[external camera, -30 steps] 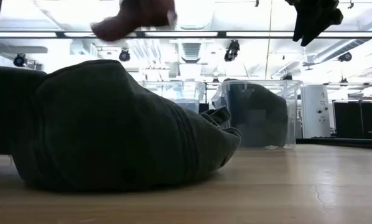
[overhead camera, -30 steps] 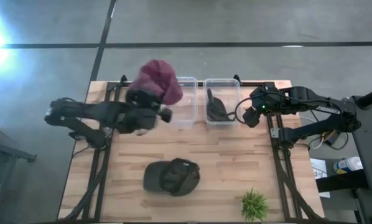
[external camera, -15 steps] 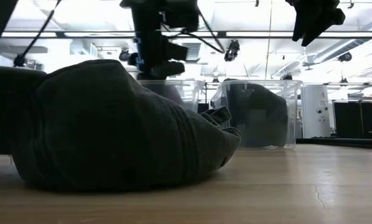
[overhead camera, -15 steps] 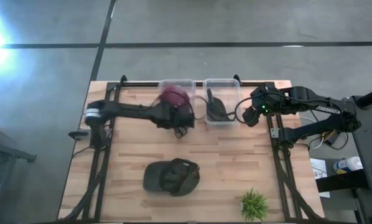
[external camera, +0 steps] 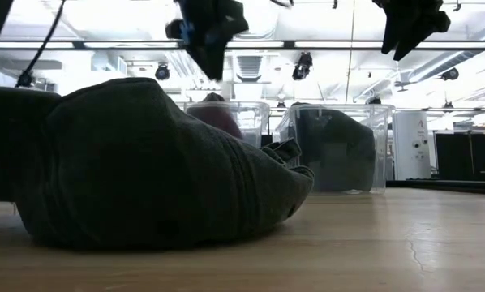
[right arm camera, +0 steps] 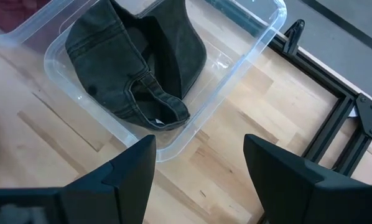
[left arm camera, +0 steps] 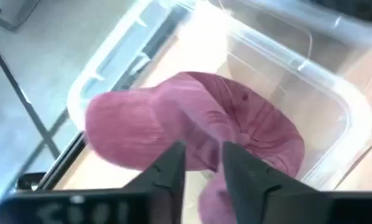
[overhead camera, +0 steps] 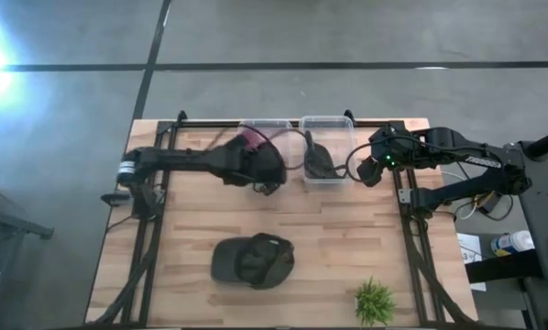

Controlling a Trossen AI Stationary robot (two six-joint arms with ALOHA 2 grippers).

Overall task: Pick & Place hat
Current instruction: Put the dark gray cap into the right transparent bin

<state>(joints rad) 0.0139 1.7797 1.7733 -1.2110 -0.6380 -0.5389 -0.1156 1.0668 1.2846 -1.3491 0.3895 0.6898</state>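
A pink hat (left arm camera: 192,118) lies crown-up inside the left clear bin (left arm camera: 335,93) at the table's far edge; the high view shows it too (overhead camera: 252,137). My left gripper (left arm camera: 204,165) hangs above it, its fingers a narrow gap apart, clear of the hat in the low view (external camera: 212,69). A dark green cap (overhead camera: 253,261) rests on the table's near middle. Another dark hat (right arm camera: 136,62) sits in the right clear bin (right arm camera: 260,37). My right gripper (right arm camera: 199,146) waits partly open, high beside that bin's right end.
A small green plant (overhead camera: 375,301) stands at the near right corner. The two bins sit side by side at the far edge. In the low view the dark green cap (external camera: 145,162) fills the foreground. Bare wood lies between the cap and the bins.
My left gripper carried the pink hat from high above the far left of the table toward the right and down over the left bin. The hat now lies in the bin, apart from the fingers, and the gripper stands above it.
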